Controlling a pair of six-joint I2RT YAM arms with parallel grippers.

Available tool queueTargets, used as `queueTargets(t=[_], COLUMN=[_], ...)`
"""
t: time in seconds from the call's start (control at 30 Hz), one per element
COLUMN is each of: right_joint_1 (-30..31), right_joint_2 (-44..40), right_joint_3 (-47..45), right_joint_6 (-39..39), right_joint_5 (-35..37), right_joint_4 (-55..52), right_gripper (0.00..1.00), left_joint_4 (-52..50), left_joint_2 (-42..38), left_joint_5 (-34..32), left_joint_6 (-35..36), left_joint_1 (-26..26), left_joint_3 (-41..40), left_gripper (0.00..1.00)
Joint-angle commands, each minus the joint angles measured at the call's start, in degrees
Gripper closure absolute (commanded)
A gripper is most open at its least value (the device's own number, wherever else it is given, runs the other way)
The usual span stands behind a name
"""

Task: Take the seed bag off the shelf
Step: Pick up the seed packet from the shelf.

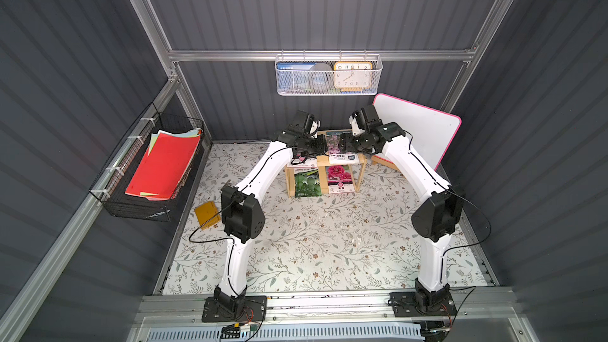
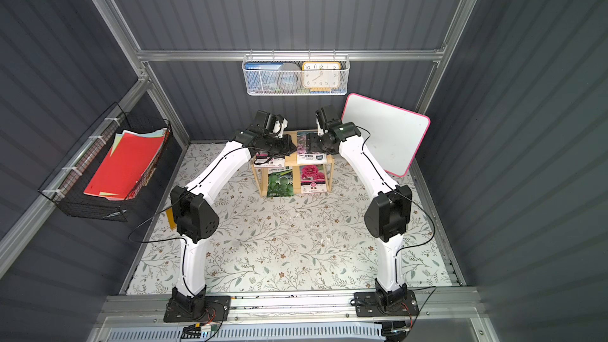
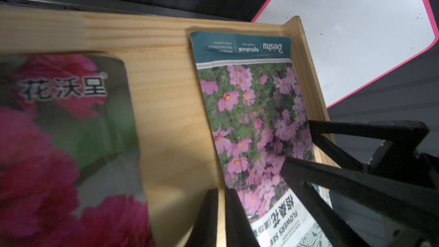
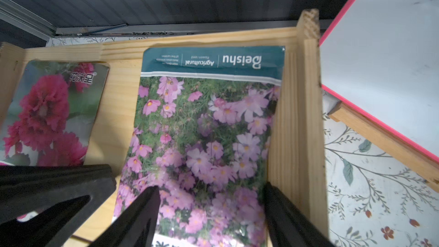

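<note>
1. Currently my right claw [image 4: 211, 187] stands spread wide, one finger on each side of the flat, glossy pink-flowered seed bag [image 4: 206, 134] with its teal header. It pinches nothing.
2. That bag lies flat on the top board of the small light-wood two-tier shelf [image 4: 297, 115]. In both top views it sits on the board's 3 o'clock half, its edge tight against the raised rim.
3. My left claw [image 3: 221, 191] is nearly pressed together over bare wood at the bag's 9 o'clock edge, holding nothing I can see.
4. Risk: my rim-side finger has almost no room, so closing could jam it on the wood or skate it over the slick film.
5. Risk: a flat bag offers no lip, so I may only crumple it.
6. Risk: a hard pull could drag the light shelf, or nudge the red-flowered foil seed bag [image 4: 47, 115] lying at 9 o'clock.
7. Risk: swinging out toward 3 o'clock, I could strike the pink-edged whiteboard [image 4: 392, 43] leaning just beside the shelf.
</note>
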Motion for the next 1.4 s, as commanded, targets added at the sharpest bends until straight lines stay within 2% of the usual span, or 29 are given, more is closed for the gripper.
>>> queueTargets(t=[0.0,0.37,0.67,0.87,1.17,1.37], right_joint_1=[0.04,-0.01,-1.05,-1.58,-1.93,-2.11], right_joint_2=[2.29,2.05,0.75,0.14,-0.83,-1.34], right_joint_3=[0.61,-0.69,-3.48,-4.59,-5.51,-5.74], right_joint_6=[0.94,2.51,4.42,4.82,4.4,4.21], right_joint_5=[-1.84,-3.71,-6.17,-7.09,-7.23,-7.27], right_joint_4=[-0.89,0.63,3.07,3.89,3.78,3.75], right_gripper=[0.25,0.26,0.32,0.42,0.64,0.71], left_joint_4=[-1.87,-1.57,-1.48,-1.56,-2.01,-2.27], left_joint_2=[1.13,0.95,0.77,0.78,0.86,0.51], left_joint_5=[-0.75,-0.82,-0.91,-0.95,-1.1,-0.89], left_joint_6=[1.6,2.08,2.5,2.68,2.75,2.94], left_joint_1=[-0.25,-0.24,-0.27,-0.24,-0.28,-0.24], left_joint_3=[-1.83,-3.01,-3.58,-3.71,-3.56,-3.61], left_gripper=[0.87,0.87,0.87,0.87,0.87,0.87])
